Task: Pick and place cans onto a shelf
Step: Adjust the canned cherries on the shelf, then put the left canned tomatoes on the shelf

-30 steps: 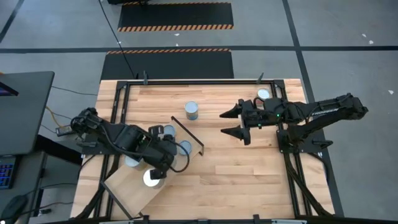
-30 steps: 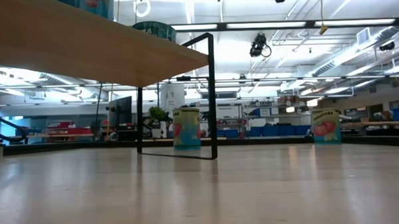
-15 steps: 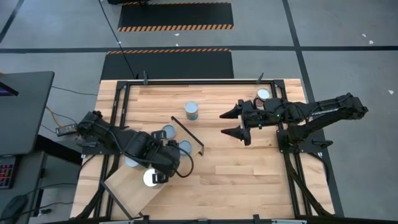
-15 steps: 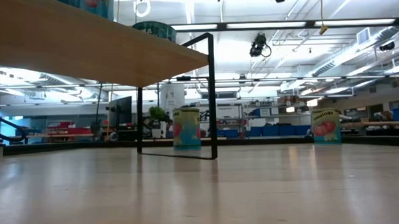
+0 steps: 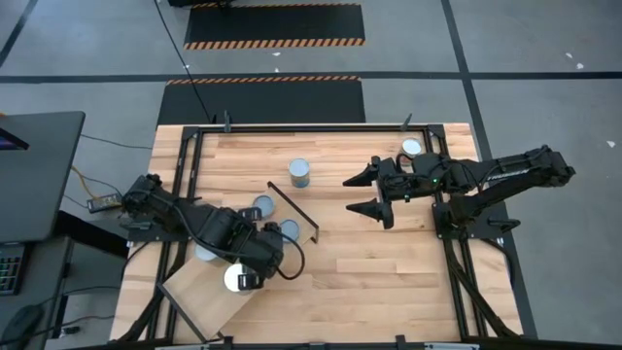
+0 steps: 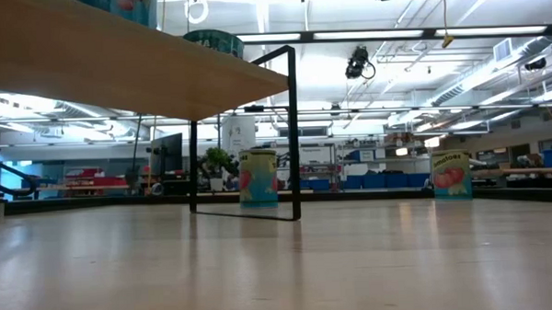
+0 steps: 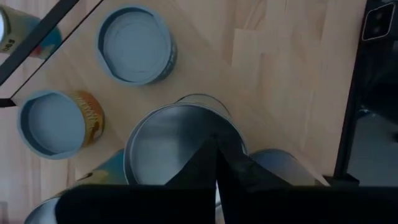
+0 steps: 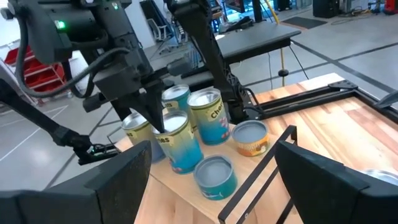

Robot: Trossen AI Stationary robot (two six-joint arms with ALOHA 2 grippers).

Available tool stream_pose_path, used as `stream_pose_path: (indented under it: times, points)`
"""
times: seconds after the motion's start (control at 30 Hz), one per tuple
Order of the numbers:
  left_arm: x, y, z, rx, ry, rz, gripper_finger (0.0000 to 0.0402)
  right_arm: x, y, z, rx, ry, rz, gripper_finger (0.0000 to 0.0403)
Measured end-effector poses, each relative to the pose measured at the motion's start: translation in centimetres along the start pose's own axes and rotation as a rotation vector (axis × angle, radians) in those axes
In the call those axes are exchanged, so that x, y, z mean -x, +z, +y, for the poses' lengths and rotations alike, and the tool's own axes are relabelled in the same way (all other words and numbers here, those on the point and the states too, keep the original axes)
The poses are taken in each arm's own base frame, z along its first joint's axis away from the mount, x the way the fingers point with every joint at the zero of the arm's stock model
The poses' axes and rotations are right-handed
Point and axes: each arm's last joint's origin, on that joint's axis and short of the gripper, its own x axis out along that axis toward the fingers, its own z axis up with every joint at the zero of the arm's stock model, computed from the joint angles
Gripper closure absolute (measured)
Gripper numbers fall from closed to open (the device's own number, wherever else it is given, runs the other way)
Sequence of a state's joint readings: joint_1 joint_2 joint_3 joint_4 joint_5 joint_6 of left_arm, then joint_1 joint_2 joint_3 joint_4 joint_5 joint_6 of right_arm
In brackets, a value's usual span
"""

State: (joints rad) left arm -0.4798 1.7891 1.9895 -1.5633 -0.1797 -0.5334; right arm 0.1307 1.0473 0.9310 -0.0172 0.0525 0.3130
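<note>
The shelf [image 5: 199,297], a light board in a black frame, stands raised at the table's near left. Several cans stand on it, some looking taller than others in the right wrist view. One can [image 7: 168,146] [image 8: 179,146] is right under my left gripper [image 5: 243,276] [image 7: 215,149], which points down with its fingers shut at the can's silver top. Two more cans [image 5: 300,172] [image 5: 412,148] stand on the tabletop. My right gripper [image 5: 364,192] hangs open and level above the table's right half, facing the shelf. My left gripper comes from above, its shut fingertips [image 8: 158,126] at the silver top [image 7: 155,155] of the upright can, near the rim. Whether the tips touch the top or stop just above it, I cannot tell.
The shelf's black frame leg [image 6: 294,131] and rail [image 5: 294,212] stand between the shelf and the table's middle. Two short cans [image 8: 214,175] [image 8: 250,137] sit at the shelf's edge toward my right gripper. Bare wood [image 5: 360,272] spreads over the near middle.
My left gripper has sunk a little toward the can beneath it, and its arm has stretched slightly toward the table's near edge. The cans and my right gripper have kept still.
</note>
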Motion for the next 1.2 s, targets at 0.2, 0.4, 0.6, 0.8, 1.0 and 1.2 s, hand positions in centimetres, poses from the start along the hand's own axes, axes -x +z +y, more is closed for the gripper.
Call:
stream_pose_path:
  times: [0.2,0.4,0.6,0.8,1.0,1.2]
  points:
    - [-0.1,0.2,-0.2,0.002,-0.022,-0.006,0.0397,0.0,0.0,0.0,0.002,0.000,-0.003,0.0055]
    - [0.0,0.3,-0.3,-0.034,-0.051,-0.017,0.0398,0.0,0.2,-0.5,-0.002,-0.016,-0.015,0.0055]
    - [0.0,0.2,-0.3,-0.012,-0.055,0.001,0.0398,0.0,0.3,-0.6,-0.002,-0.022,-0.017,0.0055]
    - [0.5,0.2,-0.1,0.007,-0.048,-0.009,0.0375,0.0,0.6,-0.6,-0.011,-0.032,-0.050,0.0055]
    - [1.9,1.0,0.8,0.030,-0.065,-0.070,0.0339,0.0,0.8,-0.9,-0.003,-0.057,-0.075,0.0055]
    - [6.0,2.1,4.3,0.118,0.014,-0.273,0.0301,0.0,1.1,-1.5,-0.008,-0.083,-0.087,0.0055]
